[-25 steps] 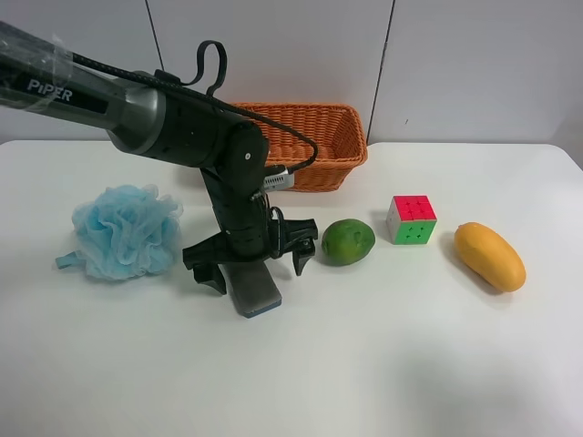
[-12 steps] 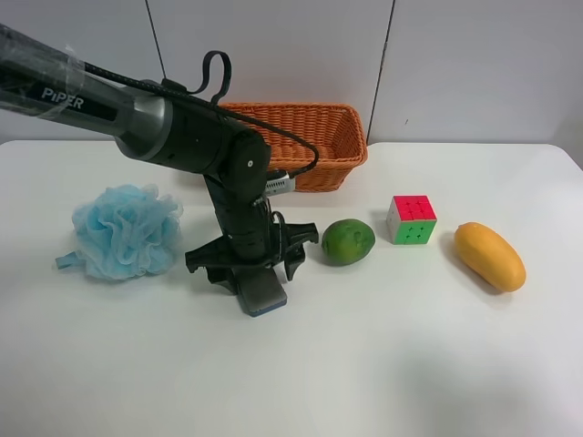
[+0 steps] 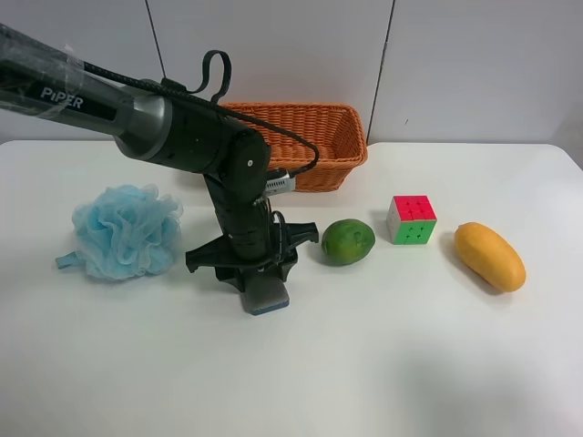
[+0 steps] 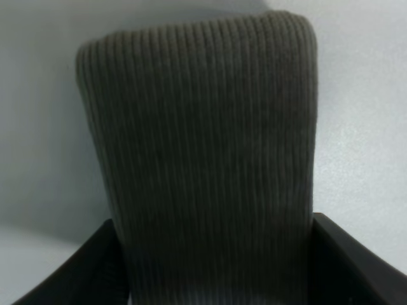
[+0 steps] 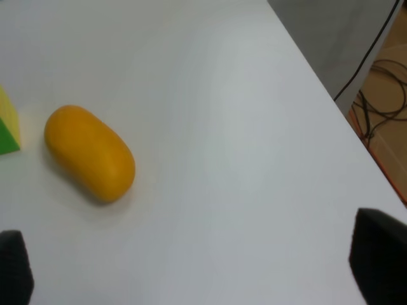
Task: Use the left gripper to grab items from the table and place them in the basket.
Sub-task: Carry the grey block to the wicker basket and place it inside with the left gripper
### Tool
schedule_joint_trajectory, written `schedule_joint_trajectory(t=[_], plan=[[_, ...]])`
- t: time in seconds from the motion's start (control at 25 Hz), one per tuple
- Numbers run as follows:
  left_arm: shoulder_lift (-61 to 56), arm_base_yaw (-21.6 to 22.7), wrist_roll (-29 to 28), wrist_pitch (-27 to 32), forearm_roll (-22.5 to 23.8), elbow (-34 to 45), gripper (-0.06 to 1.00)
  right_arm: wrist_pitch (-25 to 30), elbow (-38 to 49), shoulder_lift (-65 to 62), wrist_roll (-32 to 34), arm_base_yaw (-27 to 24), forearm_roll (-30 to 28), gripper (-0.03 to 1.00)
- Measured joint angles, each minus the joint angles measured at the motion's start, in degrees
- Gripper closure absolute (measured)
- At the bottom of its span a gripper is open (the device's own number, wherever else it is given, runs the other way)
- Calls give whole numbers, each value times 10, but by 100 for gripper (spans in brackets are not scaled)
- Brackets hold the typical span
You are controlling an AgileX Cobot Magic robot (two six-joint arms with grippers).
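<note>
While left tool [image 3: 262,275] clamps one gray block [image 3: 267,295] | four other items [image 3: 348,241] loose | one basket [image 3: 339,138]

- Grey ribbed rectangular block [image 4: 203,159]: fine lengthwise ridges, blue lower edge.
- Fluffy mesh pouf [image 3: 126,230]: pale blue.
- Round fruit [image 3: 348,241]: green.
- Puzzle cube [image 3: 412,219]: pink-red top, green front.
- Oval mango [image 3: 489,256]: yellow-orange.
- Woven wicker basket [image 3: 342,150]: orange-brown.
- Smooth tabletop [image 3: 410,364]: white.

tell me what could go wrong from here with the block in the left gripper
1. The left gripper grips the block near one end. Most of the block sticks out beyond the gripper, so it may tilt or slip on lifting.
2. The green fruit lies close beside the gripper. A swing toward the basket could knock it rolling.
</note>
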Motion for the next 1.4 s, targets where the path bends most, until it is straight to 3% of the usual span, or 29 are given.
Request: schedule_joint_trajectory(t=[0.92,1.08,1.4], plan=[[-178,7,40,54,27,-12,40,0,0,0,0,0,0,-2],[-184,28,98,117,28,-73,40,0,0,0,0,0,0,-2],[-160,91,293,190,24,-211,40,0,0,0,0,0,0,-2]])
